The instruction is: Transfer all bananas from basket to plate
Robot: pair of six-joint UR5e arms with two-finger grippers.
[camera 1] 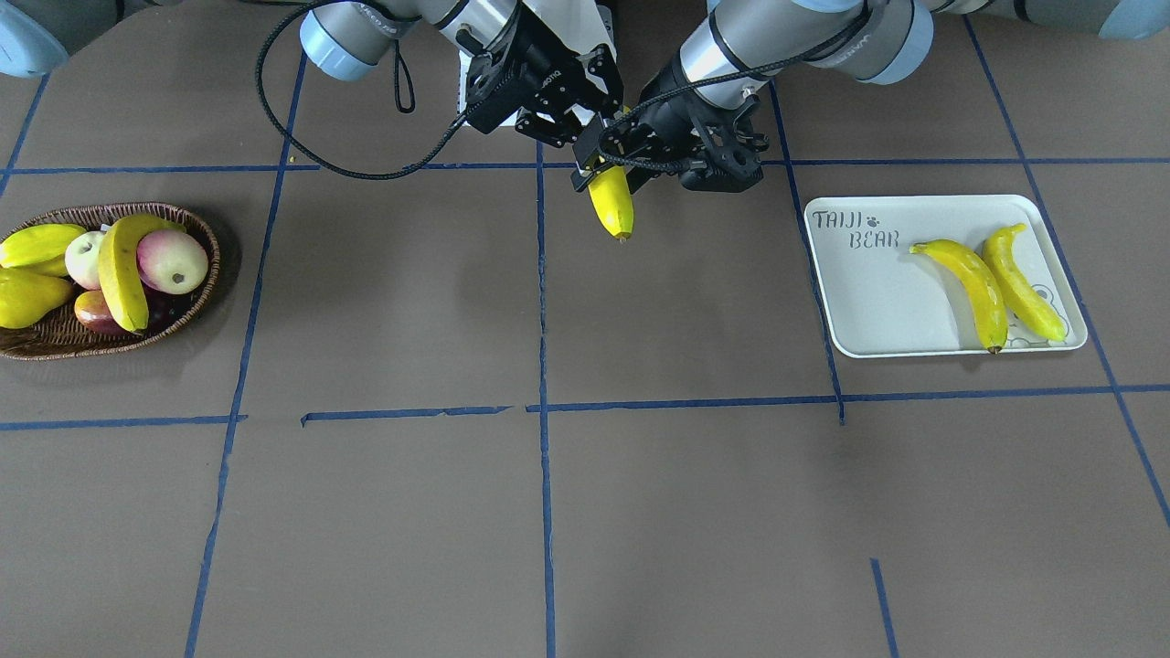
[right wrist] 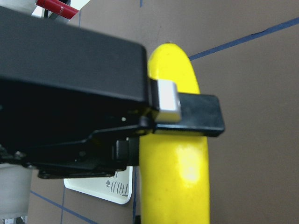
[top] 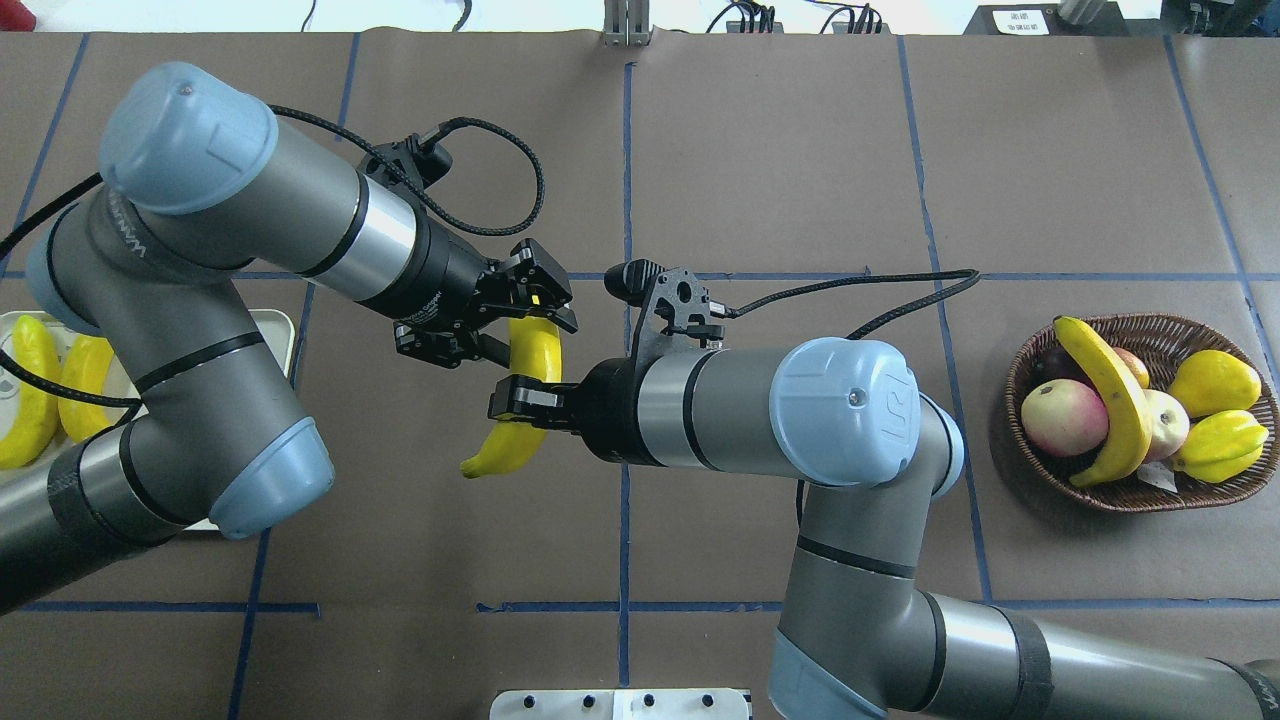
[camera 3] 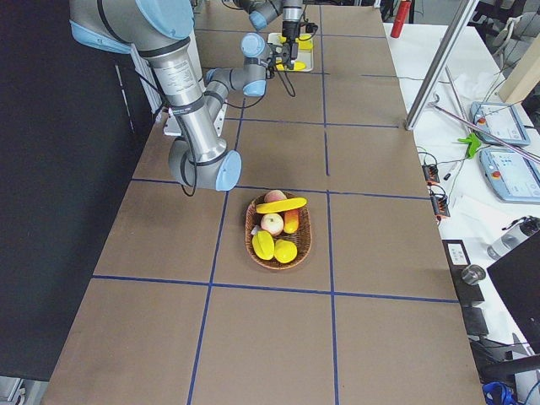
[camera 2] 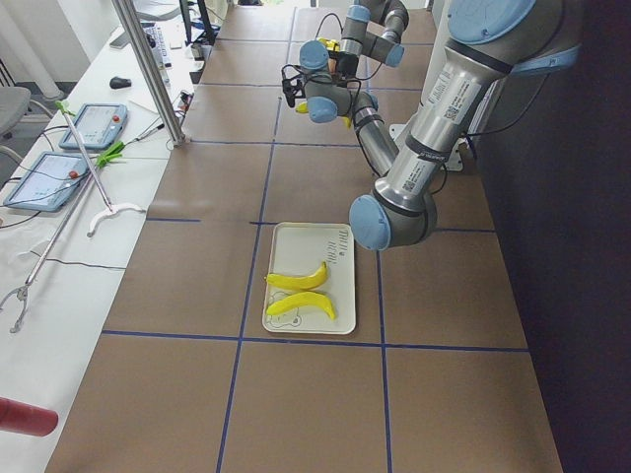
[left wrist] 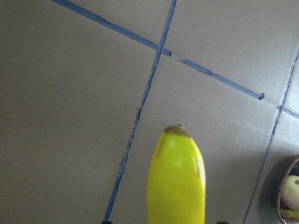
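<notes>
One banana [camera 1: 611,206] hangs in mid-air over the table's middle, between both grippers. It also shows in the overhead view [top: 535,350]. My left gripper [top: 545,305] is closing on its lower part. My right gripper [top: 520,400] is shut on it a little higher. The left wrist view shows its free tip [left wrist: 176,182] above the table. Two bananas [camera 1: 969,283] [camera 1: 1024,283] lie on the white plate [camera 1: 868,302]. One banana [camera 1: 119,274] lies across the fruit in the basket [camera 1: 213,274], at the robot's right [top: 1130,500].
The basket also holds apples [camera 1: 172,260] and plump yellow mango-like fruits [camera 1: 27,297]. Blue tape lines cross the brown table. The left arm's elbow hangs over part of the plate [top: 272,335]. A side bench with tablets [camera 2: 94,123] runs along the table's far edge.
</notes>
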